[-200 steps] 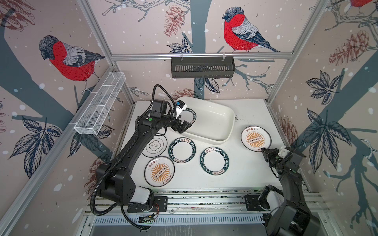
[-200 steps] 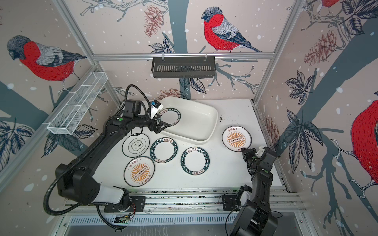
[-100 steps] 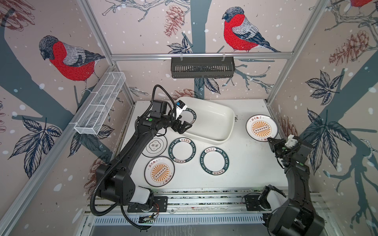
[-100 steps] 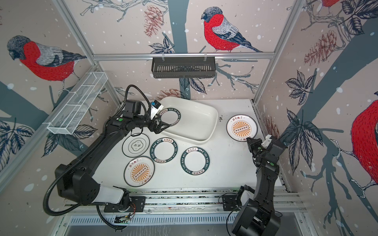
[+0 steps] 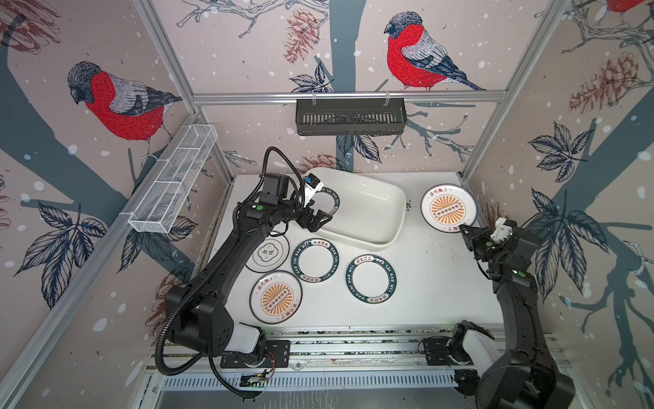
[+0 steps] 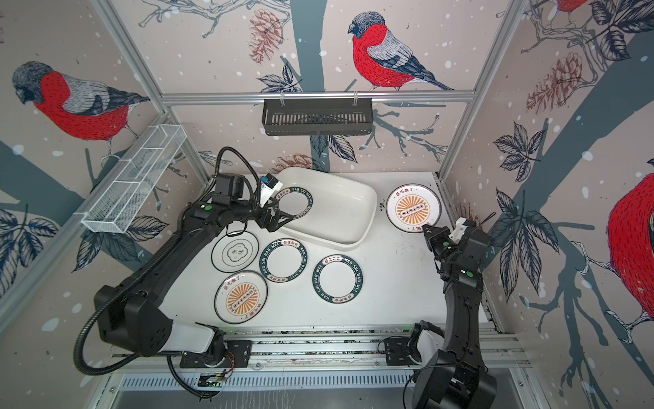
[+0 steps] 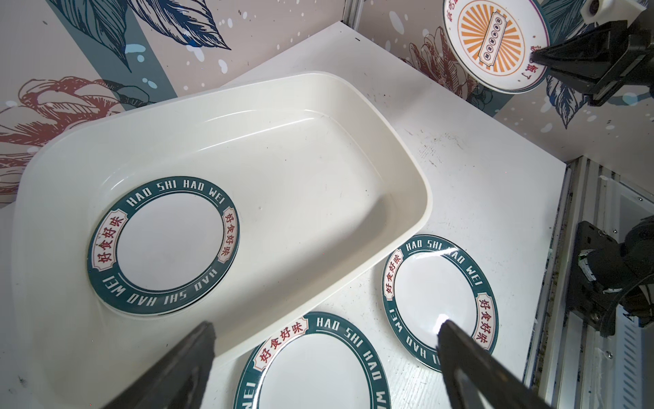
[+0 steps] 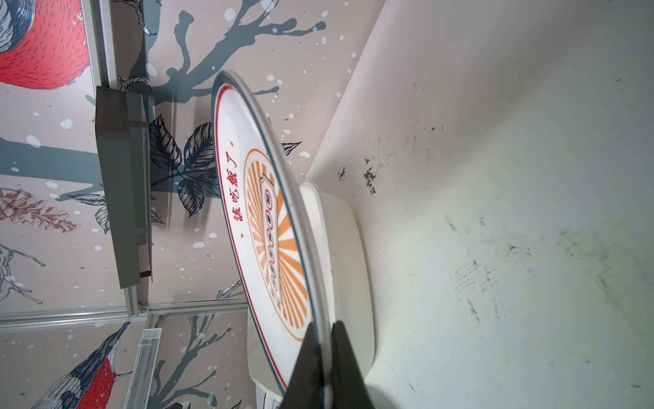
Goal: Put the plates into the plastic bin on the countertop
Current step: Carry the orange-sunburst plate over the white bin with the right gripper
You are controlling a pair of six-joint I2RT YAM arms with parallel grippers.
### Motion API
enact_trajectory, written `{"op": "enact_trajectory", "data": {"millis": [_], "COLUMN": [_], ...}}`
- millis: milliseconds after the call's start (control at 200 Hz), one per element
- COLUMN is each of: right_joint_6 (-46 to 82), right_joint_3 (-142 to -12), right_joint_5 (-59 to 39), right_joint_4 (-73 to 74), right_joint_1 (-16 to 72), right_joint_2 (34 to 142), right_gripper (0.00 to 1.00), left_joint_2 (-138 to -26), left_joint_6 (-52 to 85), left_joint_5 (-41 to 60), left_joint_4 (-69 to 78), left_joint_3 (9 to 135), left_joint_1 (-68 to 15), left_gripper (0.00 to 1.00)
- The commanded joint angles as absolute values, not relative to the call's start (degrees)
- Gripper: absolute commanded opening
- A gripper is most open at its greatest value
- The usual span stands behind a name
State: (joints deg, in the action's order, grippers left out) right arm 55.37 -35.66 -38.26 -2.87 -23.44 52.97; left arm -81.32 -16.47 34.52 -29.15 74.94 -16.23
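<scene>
A black slatted basket (image 5: 350, 117) hangs from the rear rail (image 5: 247, 97). A white wire-mesh basket (image 5: 173, 180), split by dividers, sits along the left side rail (image 5: 88, 269). Wallpaper (image 5: 247, 42) shows red-breasted birds (image 5: 414, 56), pine cones and leaves.

There are three green-rim plates (image 6: 294, 203) (image 6: 283, 260) (image 6: 337, 278): one inside the bin (image 6: 346, 212), two in front of it. There are two sunburst plates (image 6: 240, 297) (image 6: 413, 209): one in front of the bin, one right of it. One emblem plate (image 6: 235, 251), one bin, two baskets (image 6: 316, 117) (image 6: 131, 191).
</scene>
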Motion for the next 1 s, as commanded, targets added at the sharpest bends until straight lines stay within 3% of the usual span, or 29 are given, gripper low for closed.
{"op": "enact_trajectory", "data": {"millis": [0,580,996], "right_joint_6": [56.66,59.52,55.27], "right_joint_3": [-37.94,-49.03,-62.57], "right_joint_5": [-33.92,-21.12,-16.19], "right_joint_4": [1.92,11.03,12.15], "right_joint_1": [-18.9,8.15,21.95], "right_joint_2": [54.8,71.54,90.79], "right_gripper": [0.06,0.06,0.07], "left_joint_2": [-80.51,-77.72,-75.44], "left_joint_6": [-16.89,-16.96,-17.4], "left_joint_5": [35.1,29.95,29.97], "left_joint_4": [-29.35,-33.27,-34.24], "left_joint_3": [75.13,76.7,76.77], "left_joint_1": [-16.21,-16.17,-16.24], "left_gripper": [0.97,0.97,0.97]}}
